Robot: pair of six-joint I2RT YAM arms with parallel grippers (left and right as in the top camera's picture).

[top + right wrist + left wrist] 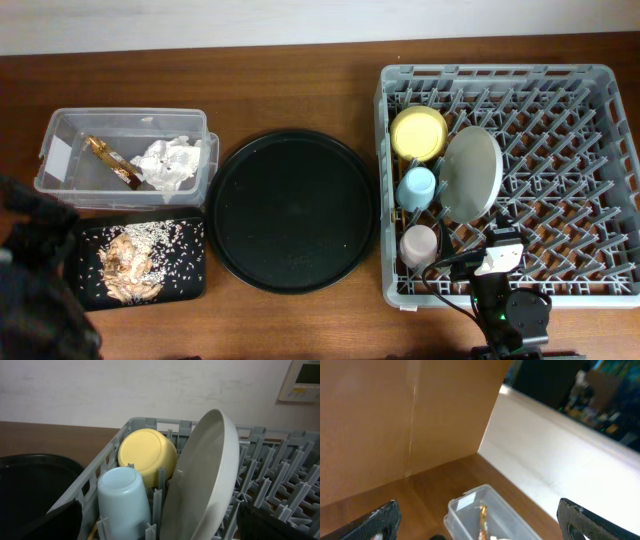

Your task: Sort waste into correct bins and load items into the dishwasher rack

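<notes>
**A:** Where are the dishes?

**B:** All in the rack point(500, 72), along its left wall. The yellow bowl point(418, 132) sits in the far-left corner, tipped so its underside faces up and toward the rack's near edge. Nearer along that wall stands the blue cup point(417, 187), mouth down, then the pink cup point(419, 243). The pink one is mouth down too.

**A:** And the plate?

**B:** The plate point(472, 173) is glossy grey-white and stands on edge just right of the cups. It leans, and its long axis runs from the rack's far side toward its near side.

**A:** The waste?

**B:** Left of the rack, beyond the round tray point(292, 210) that lies just beside it on the table point(300, 70). The clear tub point(125, 113) holds a shiny gold-brown wrapper point(112, 162). The wrapper's long axis slants, with its nearer end closer to the rack. A crumpled white napkin point(172, 163) lies on the rack side of it. The black tray point(185, 290), level with the rack's near edge, holds brownish food scraps point(130, 265) strewn with white rice.

**A:** The grippers?

**B:** The right gripper point(159, 510) hangs over the rack's near edge and points toward its far side, at the blue cup and plate. Its jaws are spread wide and hold nothing. The left gripper point(477, 512) is well left of the rack, high up, with its jaws also wide apart and empty.
</notes>
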